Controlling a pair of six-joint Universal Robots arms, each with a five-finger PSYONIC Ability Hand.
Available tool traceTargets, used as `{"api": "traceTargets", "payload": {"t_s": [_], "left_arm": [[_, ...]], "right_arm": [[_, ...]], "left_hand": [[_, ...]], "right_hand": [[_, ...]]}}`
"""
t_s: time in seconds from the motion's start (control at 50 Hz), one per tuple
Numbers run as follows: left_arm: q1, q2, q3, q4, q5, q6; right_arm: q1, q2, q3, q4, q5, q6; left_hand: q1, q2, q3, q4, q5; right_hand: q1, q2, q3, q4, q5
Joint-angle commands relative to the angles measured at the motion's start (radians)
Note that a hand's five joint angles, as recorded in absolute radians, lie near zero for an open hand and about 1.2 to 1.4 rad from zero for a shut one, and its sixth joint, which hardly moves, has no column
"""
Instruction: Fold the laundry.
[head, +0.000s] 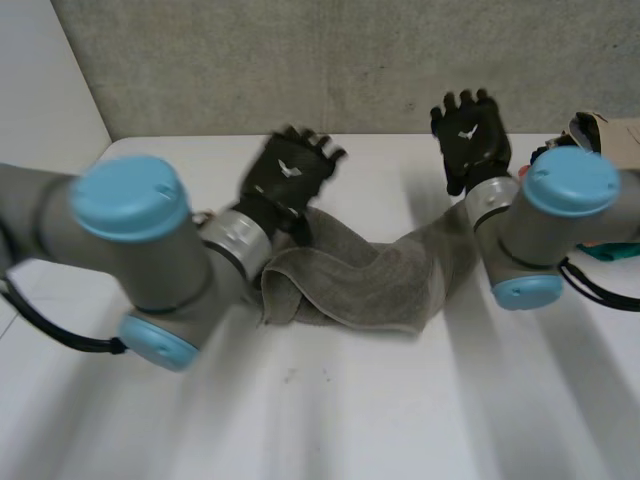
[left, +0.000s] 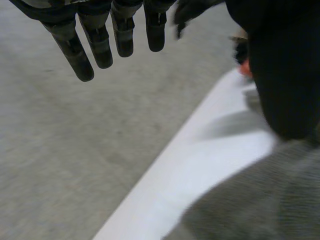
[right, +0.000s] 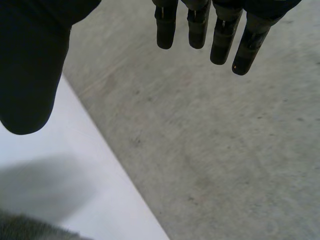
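On the worktop (head: 330, 410) lies the grey towel (head: 372, 282), bunched and loosely doubled; a neat fold is not yet made. Beyond the towel, the left robot hand (head: 290, 168) and right robot hand (head: 470, 133) hover released, grasping nothing.

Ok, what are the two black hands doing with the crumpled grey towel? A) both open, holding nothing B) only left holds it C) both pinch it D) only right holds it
A: the left hand and right hand show straight, empty fingers, while the crumpled grey towel lies on the white table.
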Motion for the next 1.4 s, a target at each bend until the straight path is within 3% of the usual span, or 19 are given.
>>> {"api": "traceTargets", "payload": {"t_s": [0.02, 0.14, 0.22, 0.36, 0.48, 0.56, 0.58, 0.62, 0.66, 0.68, 0.74, 0.82, 0.98, 1.14, 1.26, 1.4], "left_arm": [[0.158, 0.158, -0.124, -0.03, 0.01, -0.13], [0.223, 0.185, -0.224, -0.14, 0.011, -0.15], [0.259, 0.172, -0.273, -0.162, 0.017, -0.144], [0.251, 0.041, -0.267, -0.153, 0.056, -0.141], [0.237, -0.071, -0.199, -0.108, 0.063, -0.131], [0.231, -0.112, -0.158, -0.096, 0.063, -0.121], [0.23, -0.117, -0.152, -0.096, 0.063, -0.119], [0.222, -0.131, -0.138, -0.096, 0.063, -0.113], [0.215, -0.138, -0.132, -0.096, 0.063, -0.108], [0.208, -0.14, -0.127, -0.098, 0.06, -0.099], [0.198, -0.137, -0.124, -0.105, 0.057, -0.086], [0.173, -0.096, -0.132, -0.121, 0.054, -0.076], [0.178, 0.289, -0.233, -0.21, -0.021, -0.092], [0.185, 0.495, -0.294, -0.214, -0.021, -0.116], [0.188, 0.431, -0.284, -0.208, -0.022, -0.138], [0.191, 0.111, -0.144, -0.213, -0.027, -0.127]], "right_arm": [[-0.005, -0.346, 0.278, 0.13, -0.006, 0.141], [-0.005, -0.386, 0.361, 0.467, -0.04, 0.245], [-0.005, -0.384, 0.405, 0.608, -0.084, 0.34], [-0.005, -0.341, 0.47, 0.507, -0.146, 0.389], [0.021, -0.196, 0.43, 0.393, -0.129, 0.376], [0.052, -0.111, 0.369, 0.385, -0.112, 0.376], [0.055, -0.093, 0.358, 0.385, -0.104, 0.374], [0.057, -0.051, 0.315, 0.378, -0.069, 0.377], [0.057, -0.041, 0.295, 0.363, -0.039, 0.377], [0.052, -0.044, 0.288, 0.337, -0.01, 0.377], [0.043, -0.065, 0.297, 0.297, 0.014, 0.379], [0.041, -0.215, 0.349, 0.299, 0.003, 0.351], [-0.027, -0.477, 0.398, 0.451, -0.083, 0.152], [-0.074, -0.605, 0.357, 0.55, -0.109, -0.019], [-0.064, -0.565, 0.309, 0.542, -0.104, -0.025], [-0.037, -0.294, 0.2, 0.499, -0.077, -0.028]], "left_hand": [[0.044, 0.036, 0.032, 0.039, 0.041], [0.138, 0.13, 0.125, 0.133, 0.134], [0.2, 0.192, 0.187, 0.195, 0.196], [0.276, 0.268, 0.264, 0.271, 0.273], [0.288, 0.28, 0.275, 0.283, 0.284], [0.478, 0.47, 0.466, 0.473, 0.475], [0.543, 0.535, 0.53, 0.538, 0.539], [0.803, 0.795, 0.791, 0.798, 0.799], [0.924, 0.916, 0.912, 0.919, 0.921], [1.128, 1.12, 1.116, 1.124, 1.125], [1.177, 1.169, 1.165, 1.172, 1.173], [1.177, 1.169, 1.165, 1.172, 1.173], [1.177, 1.169, 1.165, 1.172, 1.173], [1.177, 1.169, 1.165, 1.172, 1.173], [1.177, 1.169, 1.165, 1.172, 1.173], [1.177, 1.169, 1.165, 1.172, 1.173]], "right_hand": [[-0.026, -0.043, -0.04, -0.06, -0.065], [0.09, 0.072, 0.076, 0.055, 0.05], [0.219, 0.201, 0.205, 0.184, 0.179], [0.252, 0.234, 0.238, 0.217, 0.212], [0.266, 0.249, 0.252, 0.232, 0.227], [0.381, 0.363, 0.367, 0.346, 0.341], [0.422, 0.404, 0.408, 0.387, 0.382], [0.808, 0.79, 0.794, 0.774, 0.769], [1.134, 1.116, 1.12, 1.099, 1.094], [1.195, 1.178, 1.182, 1.161, 1.156], [1.196, 1.178, 1.182, 1.162, 1.156], [1.196, 1.178, 1.182, 1.162, 1.156], [1.196, 1.178, 1.182, 1.162, 1.156], [1.196, 1.178, 1.182, 1.162, 1.156], [1.196, 1.178, 1.182, 1.162, 1.156], [1.196, 1.178, 1.182, 1.162, 1.156]]}}
